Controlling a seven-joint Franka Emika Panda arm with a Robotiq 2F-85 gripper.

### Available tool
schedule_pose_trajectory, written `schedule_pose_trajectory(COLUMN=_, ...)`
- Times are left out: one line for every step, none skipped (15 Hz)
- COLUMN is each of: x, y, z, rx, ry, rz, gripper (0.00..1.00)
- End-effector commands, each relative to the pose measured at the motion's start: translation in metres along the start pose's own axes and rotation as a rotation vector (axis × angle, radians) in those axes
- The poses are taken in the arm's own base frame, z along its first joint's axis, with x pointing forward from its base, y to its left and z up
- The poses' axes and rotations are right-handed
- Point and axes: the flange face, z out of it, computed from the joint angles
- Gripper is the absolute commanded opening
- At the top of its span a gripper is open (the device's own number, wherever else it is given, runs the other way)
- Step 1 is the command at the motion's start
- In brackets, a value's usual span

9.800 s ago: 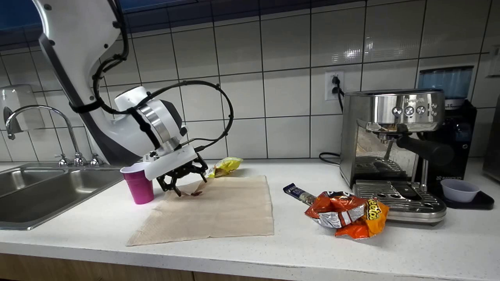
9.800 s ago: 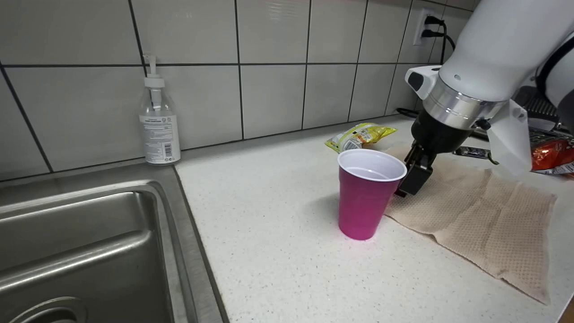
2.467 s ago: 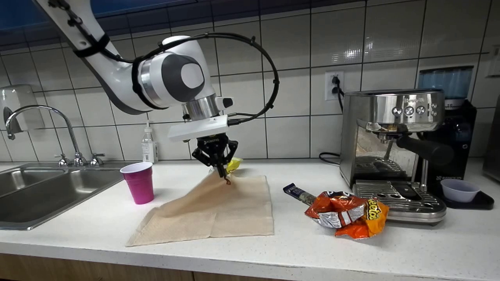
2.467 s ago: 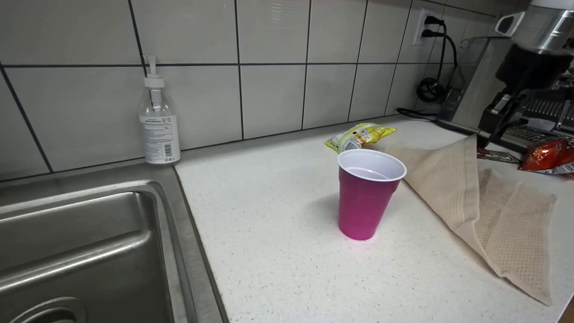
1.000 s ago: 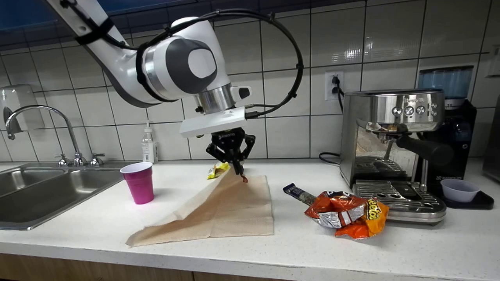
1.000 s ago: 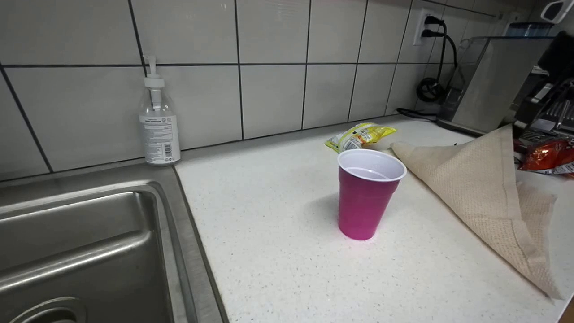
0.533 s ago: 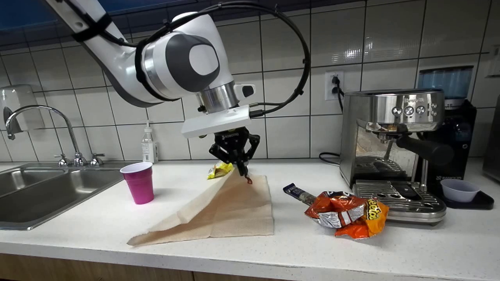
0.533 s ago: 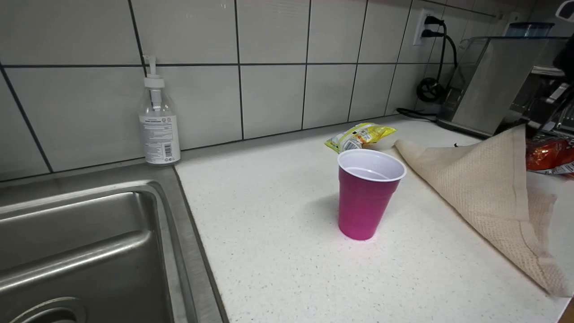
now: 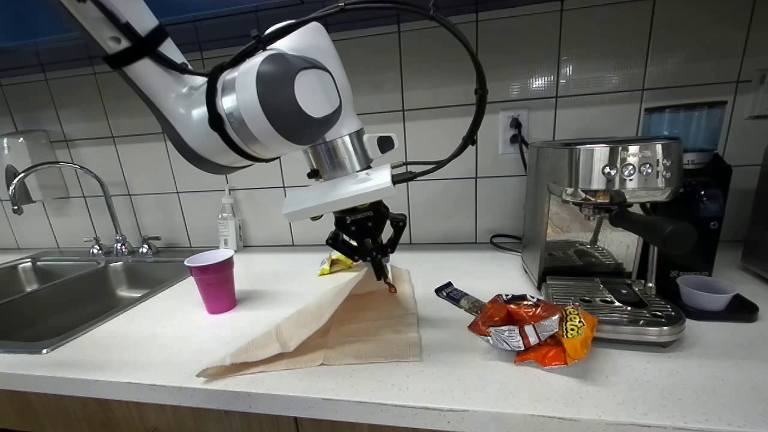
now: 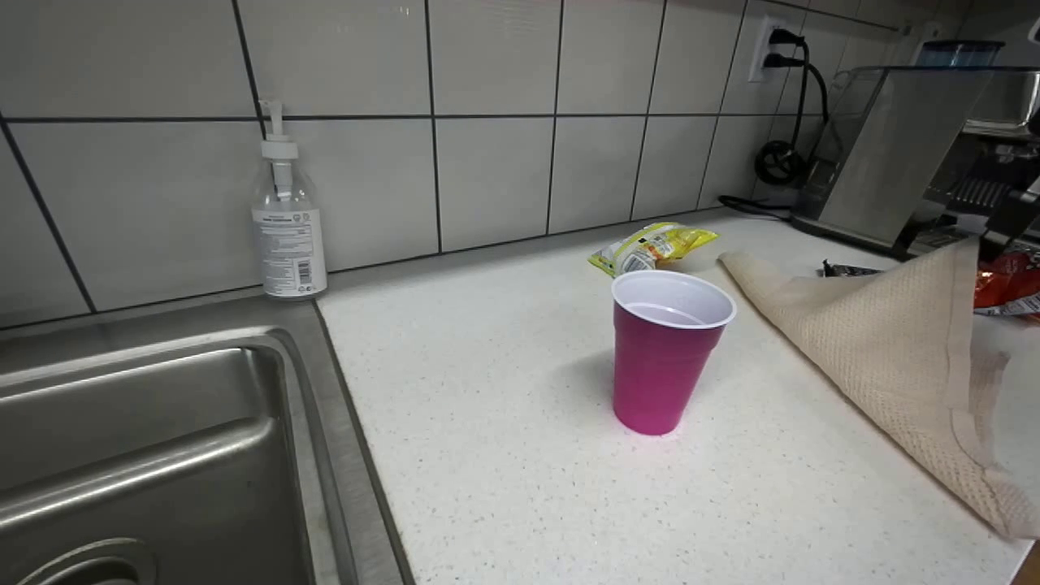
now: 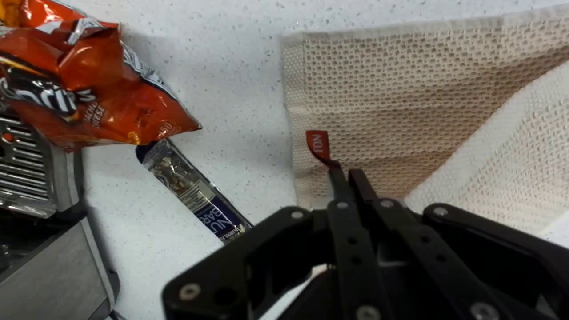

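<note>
Beige cloth [image 9: 372, 336], one corner raised, gripper [image 9: 381, 276] clamped on it
Best carried low and slowly, lest the lying part drag

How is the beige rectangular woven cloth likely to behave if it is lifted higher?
The cloth is probably floppy: its raised part drapes loosely down from the black two-fingered gripper. It looks thin, so likely light for its size. The part lying on the white speckled counter may drag before rising.
</note>
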Motion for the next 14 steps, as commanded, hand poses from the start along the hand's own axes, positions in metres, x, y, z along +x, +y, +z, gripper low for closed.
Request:
schedule_pose_trajectory(x=-0.012, y=0.002, z=-0.004, rx=-0.029, ry=0.009, rz=-0.012, gripper=0.01)
schedule_pose_trajectory(x=-0.014, y=0.002, z=-0.002, rx=-0.033, ry=0.004, rz=-0.018, gripper=0.01)
schedule_pose_trajectory(x=-0.016, y=0.002, z=0.000, rx=-0.038, ry=0.001, rz=-0.023, gripper=0.01)
schedule_pose_trajectory(x=-0.018, y=0.002, z=0.002, rx=-0.041, ry=-0.004, rz=-0.029, gripper=0.01)
schedule_pose_trajectory(x=-0.020, y=0.001, z=0.003, rx=-0.045, ry=-0.010, rz=-0.036, gripper=0.01)
schedule_pose_trajectory(x=-0.023, y=0.001, z=0.005, rx=-0.049, ry=-0.017, rz=-0.043, gripper=0.01)
schedule_pose_trajectory(x=-0.026, y=0.000, z=0.007, rx=-0.052, ry=-0.024, rz=-0.048, gripper=0.01)
schedule_pose_trajectory(x=-0.029, y=0.000, z=0.010, rx=-0.055, ry=-0.033, rz=-0.052, gripper=0.01)
schedule_pose_trajectory(x=-0.031, y=-0.001, z=0.012, rx=-0.058, ry=-0.040, rz=-0.055, gripper=0.01)
schedule_pose_trajectory(x=-0.034, y=-0.001, z=0.014, rx=-0.063, ry=-0.048, rz=-0.058, gripper=0.01)
schedule_pose_trajectory(x=-0.036, y=-0.001, z=0.016, rx=-0.069, ry=-0.054, rz=-0.062, gripper=0.01)
schedule_pose_trajectory(x=-0.038, y=0.000, z=0.017, rx=-0.075, ry=-0.060, rz=-0.065, gripper=0.01)
schedule_pose_trajectory(x=-0.039, y=0.000, z=0.019, rx=-0.080, ry=-0.068, rz=-0.066, gripper=0.01)
schedule_pose_trajectory(x=-0.040, y=0.000, z=0.021, rx=-0.087, ry=-0.073, rz=-0.067, gripper=0.01)
